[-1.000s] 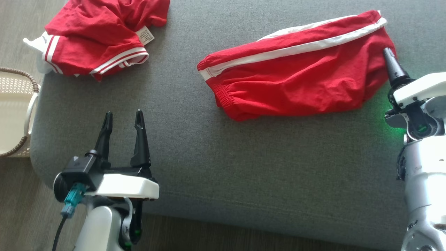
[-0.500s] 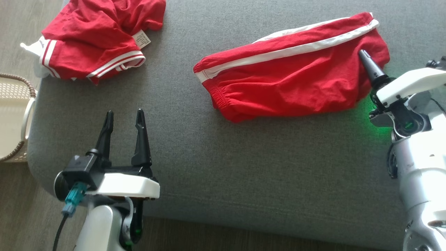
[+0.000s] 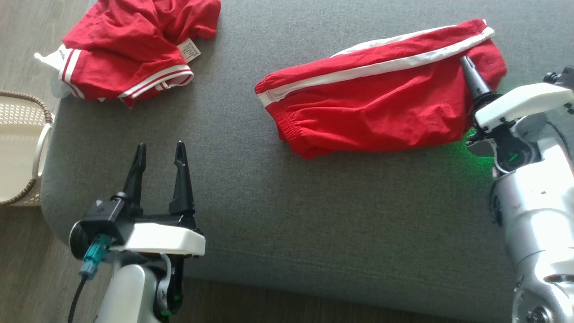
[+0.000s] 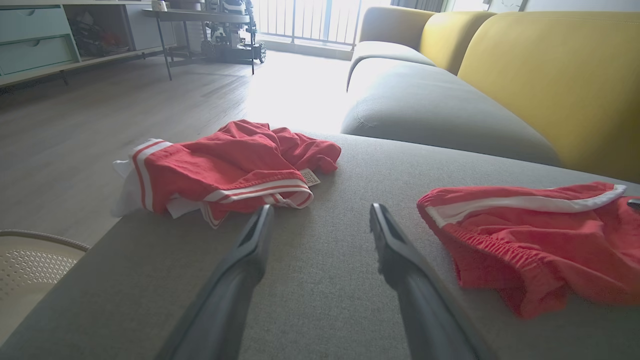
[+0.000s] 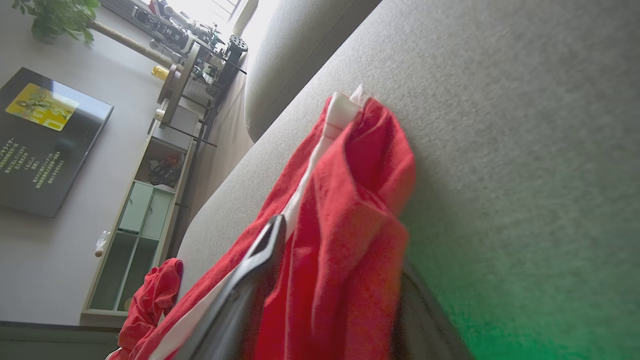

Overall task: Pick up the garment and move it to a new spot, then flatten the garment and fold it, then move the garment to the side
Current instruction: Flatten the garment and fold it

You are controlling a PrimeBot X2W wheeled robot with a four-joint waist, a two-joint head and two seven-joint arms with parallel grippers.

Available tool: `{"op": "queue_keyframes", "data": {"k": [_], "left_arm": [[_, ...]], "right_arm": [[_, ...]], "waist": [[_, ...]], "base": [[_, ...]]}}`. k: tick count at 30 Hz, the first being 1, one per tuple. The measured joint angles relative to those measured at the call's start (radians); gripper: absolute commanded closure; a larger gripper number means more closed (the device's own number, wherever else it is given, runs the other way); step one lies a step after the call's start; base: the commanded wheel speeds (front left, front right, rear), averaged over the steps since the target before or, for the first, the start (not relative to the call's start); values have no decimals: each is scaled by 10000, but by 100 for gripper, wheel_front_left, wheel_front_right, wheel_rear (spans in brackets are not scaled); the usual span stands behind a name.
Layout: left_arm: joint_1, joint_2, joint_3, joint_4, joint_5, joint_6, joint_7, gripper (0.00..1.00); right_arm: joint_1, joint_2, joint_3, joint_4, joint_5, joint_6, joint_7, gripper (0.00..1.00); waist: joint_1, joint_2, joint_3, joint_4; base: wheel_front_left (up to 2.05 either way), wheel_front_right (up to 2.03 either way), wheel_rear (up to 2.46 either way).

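Although the red shorts [image 3: 376, 103] lie on the grey sofa seat [image 3: 287, 215], toward its far right, they look bunched and unfolded, so I judge the task barely begun: lifting, flattening, folding and setting aside all remain. The right jaws stand apart astride the shorts' right end, cloth between them, unclamped; the left jaws hang released near the front edge. A crumpled red top [image 3: 134, 49] and a wicker basket [image 3: 18, 148] sit left, obstructing nothing.
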Motion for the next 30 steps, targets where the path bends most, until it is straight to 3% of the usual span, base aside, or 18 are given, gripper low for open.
{"op": "queue_keyframes", "data": {"k": [14,30], "left_arm": [[3,2,35,13,0,0,0,0],[369,4,234,10,59,0,0,0]], "right_arm": [[265,454,-500,-56,-780,0,-627,100],[726,-71,-3150,410,-2518,0,-2445,100]], "waist": [[0,0,-362,-432],[0,0,-962,-838]], "base": [[0,0,0],[0,0,0]]}}
